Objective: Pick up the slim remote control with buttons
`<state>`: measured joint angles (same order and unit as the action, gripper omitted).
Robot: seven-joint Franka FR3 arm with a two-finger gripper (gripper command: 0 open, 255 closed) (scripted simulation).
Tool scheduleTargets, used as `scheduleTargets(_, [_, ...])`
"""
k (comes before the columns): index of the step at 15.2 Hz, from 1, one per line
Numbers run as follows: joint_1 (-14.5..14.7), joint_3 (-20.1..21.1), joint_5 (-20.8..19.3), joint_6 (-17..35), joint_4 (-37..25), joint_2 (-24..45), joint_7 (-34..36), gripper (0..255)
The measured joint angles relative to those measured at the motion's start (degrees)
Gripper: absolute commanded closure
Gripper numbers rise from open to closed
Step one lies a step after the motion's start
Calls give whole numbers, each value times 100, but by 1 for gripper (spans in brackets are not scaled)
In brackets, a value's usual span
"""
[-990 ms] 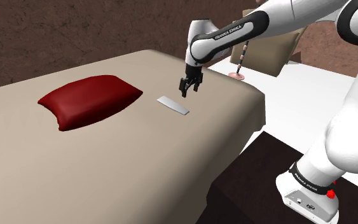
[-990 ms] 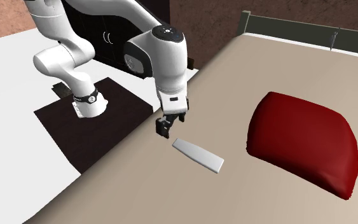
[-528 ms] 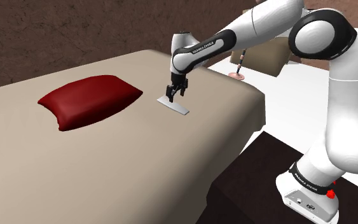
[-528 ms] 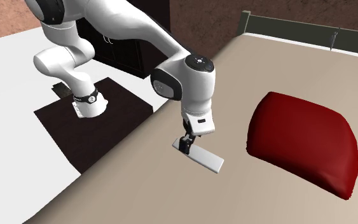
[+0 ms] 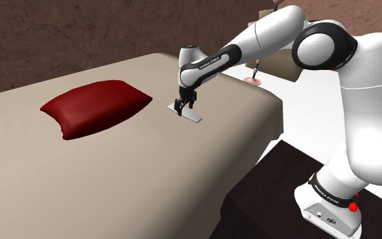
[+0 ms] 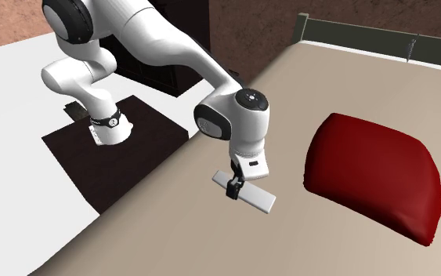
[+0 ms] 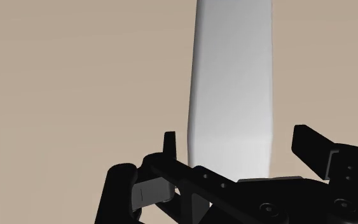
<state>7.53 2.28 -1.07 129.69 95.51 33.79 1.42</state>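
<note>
The slim grey remote (image 5: 191, 115) is laid flat on the beige bed (image 5: 148, 163), near a red pillow (image 5: 94, 106). The gripper (image 5: 180, 107), held beside it a second ago, has been lowered over one end. Its fingers are kept apart astride it, so closing is judged next

The remote (image 5: 193, 116) is plain pale grey on a uniform beige bed (image 5: 115, 176). Near the remote, the pillow (image 5: 94, 105) is deep red. The tool (image 5: 180, 108) over the remote is mostly black.
</note>
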Motion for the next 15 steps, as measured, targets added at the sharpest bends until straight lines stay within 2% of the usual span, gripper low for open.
scheduleTargets(1, [1,-1,-2,43,10,33,0,0])
scheduleTargets(2, [-2,-2,-2,57,-5,62,-4,255])
scheduleTargets(15, [-12,-1,3,-27,-30,2,-16,255])
